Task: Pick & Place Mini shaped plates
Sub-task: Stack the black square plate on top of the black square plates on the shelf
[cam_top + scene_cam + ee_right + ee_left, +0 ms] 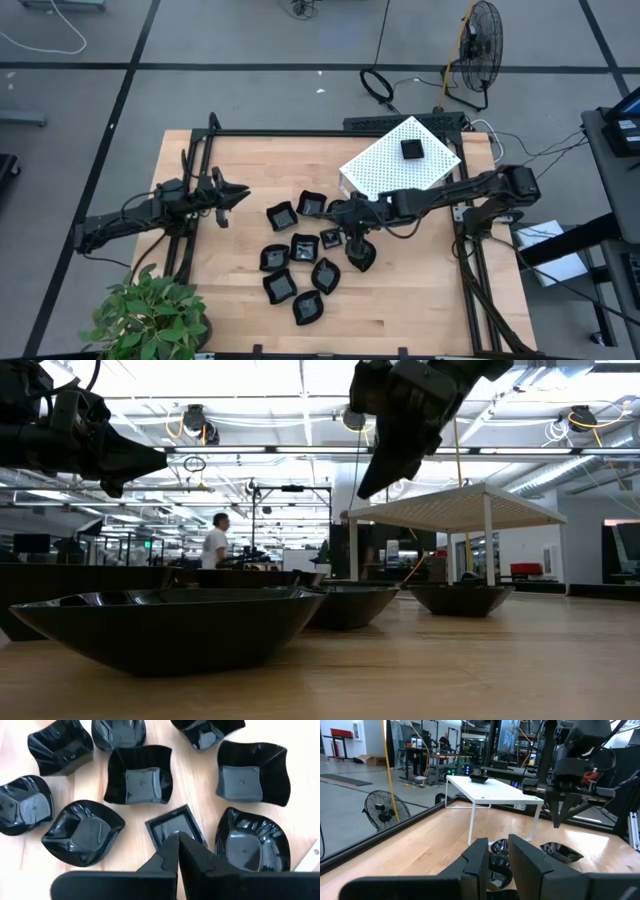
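Note:
Several mini shaped plates point(300, 255), small glossy black dishes, lie close together on the wooden table point(240, 330), each resting on its base. One more plate point(412, 149) sits on top of the white perforated box point(385, 165). My right gripper point(176, 840) hangs shut above the group, slanting down, over a small square plate point(172, 825). In the low view it point(365, 488) is well clear of the table and holds nothing. My left gripper point(235, 193) waits level at the table's left, its fingers point(479, 857) a narrow gap apart and holding nothing.
The white box stands on legs at the far right of the table, close behind my right arm. A potted plant point(150, 315) is at the near left corner. Black frame rails point(300, 133) run along the table's edges. A person point(215, 545) stands far back in the room.

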Robot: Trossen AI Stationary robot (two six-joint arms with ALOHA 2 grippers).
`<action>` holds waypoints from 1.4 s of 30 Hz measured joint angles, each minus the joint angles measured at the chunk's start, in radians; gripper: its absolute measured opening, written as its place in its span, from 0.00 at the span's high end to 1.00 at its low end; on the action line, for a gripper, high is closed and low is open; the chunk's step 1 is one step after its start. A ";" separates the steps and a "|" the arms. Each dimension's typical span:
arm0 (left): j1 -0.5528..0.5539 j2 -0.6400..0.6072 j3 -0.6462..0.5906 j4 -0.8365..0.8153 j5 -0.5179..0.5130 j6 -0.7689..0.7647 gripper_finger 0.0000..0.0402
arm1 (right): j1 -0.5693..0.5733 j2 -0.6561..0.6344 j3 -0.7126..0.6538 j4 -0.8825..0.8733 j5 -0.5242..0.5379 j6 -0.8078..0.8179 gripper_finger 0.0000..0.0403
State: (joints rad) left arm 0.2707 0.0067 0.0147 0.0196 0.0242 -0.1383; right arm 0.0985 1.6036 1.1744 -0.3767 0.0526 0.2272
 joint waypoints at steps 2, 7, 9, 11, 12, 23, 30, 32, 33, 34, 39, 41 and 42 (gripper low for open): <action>0.000 0.000 0.000 0.000 0.000 0.000 0.81 | 0.004 0.002 0.000 -0.005 -0.001 0.000 1.00; 0.000 0.000 0.000 0.000 0.000 0.000 0.81 | 0.033 0.056 0.001 0.037 -0.001 -0.033 0.93; 0.000 0.000 0.000 0.000 0.000 0.000 0.81 | 0.043 0.093 -0.001 0.069 0.001 -0.056 0.86; 0.000 0.000 0.000 0.000 0.000 0.000 0.81 | 0.040 0.136 0.002 0.144 0.000 -0.082 0.79; 0.000 0.000 0.000 0.000 0.000 0.000 0.81 | 0.033 0.158 0.007 0.160 0.000 -0.097 0.75; 0.000 0.000 0.000 0.000 0.000 0.000 0.81 | -0.070 0.324 0.116 0.092 -0.004 -0.246 0.65; 0.000 0.000 0.000 0.000 0.000 0.000 0.81 | -0.091 0.359 0.119 0.027 -0.035 -0.247 0.70; 0.000 0.000 0.000 0.000 0.000 0.000 0.81 | -0.091 0.361 0.119 0.026 -0.055 -0.247 0.71; 0.000 0.000 0.000 0.000 0.000 0.000 0.81 | -0.091 0.361 0.119 0.027 -0.058 -0.247 0.71; 0.000 0.000 0.000 0.000 0.000 0.000 0.81 | -0.091 0.361 0.119 0.027 -0.057 -0.247 0.72; 0.000 0.000 0.000 0.000 0.000 0.000 0.81 | -0.091 0.361 0.119 0.024 -0.057 -0.245 0.76; 0.000 0.000 0.000 0.000 0.000 0.000 0.81 | -0.091 0.361 0.119 0.018 -0.057 -0.244 0.79; 0.000 0.000 0.000 0.000 0.000 0.000 0.81 | -0.091 0.361 0.119 0.012 -0.057 -0.247 0.81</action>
State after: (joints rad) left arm 0.2707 0.0064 0.0147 0.0196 0.0243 -0.1384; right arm 0.0078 1.9644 1.2934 -0.3648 -0.0040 -0.0202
